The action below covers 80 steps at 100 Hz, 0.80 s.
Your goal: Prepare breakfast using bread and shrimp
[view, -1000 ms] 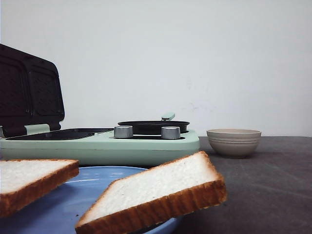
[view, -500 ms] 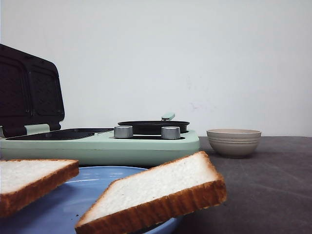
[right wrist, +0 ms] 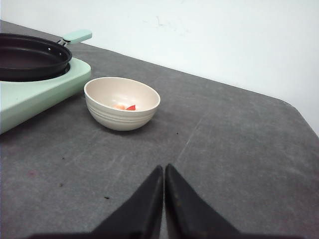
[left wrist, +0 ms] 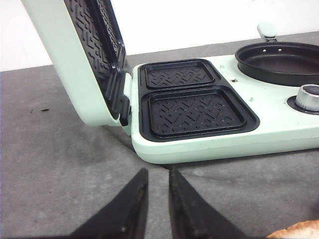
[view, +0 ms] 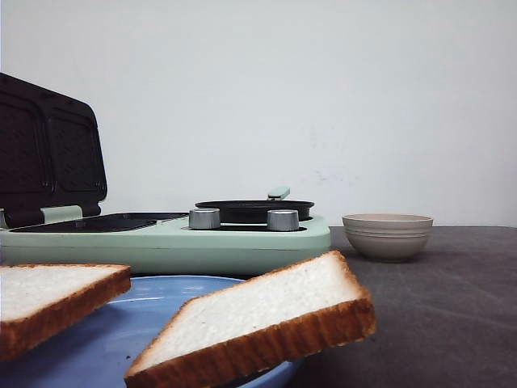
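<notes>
Bread [view: 266, 319] overhangs the blue plate [view: 161, 293] before the sandwich maker [left wrist: 209, 104]; we judge it may tip. Left gripper [left wrist: 156, 206] slightly parted, right gripper [right wrist: 164, 201] pressed together.

bread [view: 258, 319]: two slices on blue plate [view: 121, 323] | shrimp [right wrist: 124, 106]: in beige bowl [right wrist: 122, 112]

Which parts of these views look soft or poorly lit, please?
Front view: the near bread is slightly soft, the wall evenly bright. Left wrist view: the left hand is a dark silhouette. Right wrist view: the bowl casts only a faint shadow.
</notes>
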### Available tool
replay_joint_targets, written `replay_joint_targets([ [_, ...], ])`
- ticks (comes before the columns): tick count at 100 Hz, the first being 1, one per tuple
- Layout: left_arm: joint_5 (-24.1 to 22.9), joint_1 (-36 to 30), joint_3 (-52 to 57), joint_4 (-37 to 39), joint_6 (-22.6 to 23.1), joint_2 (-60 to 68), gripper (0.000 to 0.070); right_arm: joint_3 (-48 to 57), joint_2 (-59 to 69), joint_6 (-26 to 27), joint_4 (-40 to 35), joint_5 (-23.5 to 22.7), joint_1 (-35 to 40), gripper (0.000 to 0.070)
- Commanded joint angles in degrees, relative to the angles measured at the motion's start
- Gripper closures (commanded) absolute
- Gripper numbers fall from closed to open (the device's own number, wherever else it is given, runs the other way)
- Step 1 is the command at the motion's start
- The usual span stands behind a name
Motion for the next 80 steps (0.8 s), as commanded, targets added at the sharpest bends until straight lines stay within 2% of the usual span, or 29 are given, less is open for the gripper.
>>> replay_joint_targets([
  [1, 0.0, 0.1, -1.0, -0.3, -1.2, -0.1, 0.07, -0.2, 0.0, 2.1, 0.6, -0.2, -0.1, 0.07],
  [14, 0.0, 0.1, -1.0, -0.3, -2.8, -0.1, 0.07, -0.2, 0.0, 2.9, 0.6, -0.2, -0.1, 0.07],
  [55, 0.0, 0.1, -1.0, -0.2, -3.0, -0.1, 0.07, -0.2, 0.0, 3.0, 0.9, -0.2, -0.1, 0.07],
  [80, 0.0, 0.1, -1.0, -0.3, -3.8, -0.1, 0.07, -0.2, 0.0, 8.0, 0.9, -0.2, -0.1, 0.07],
])
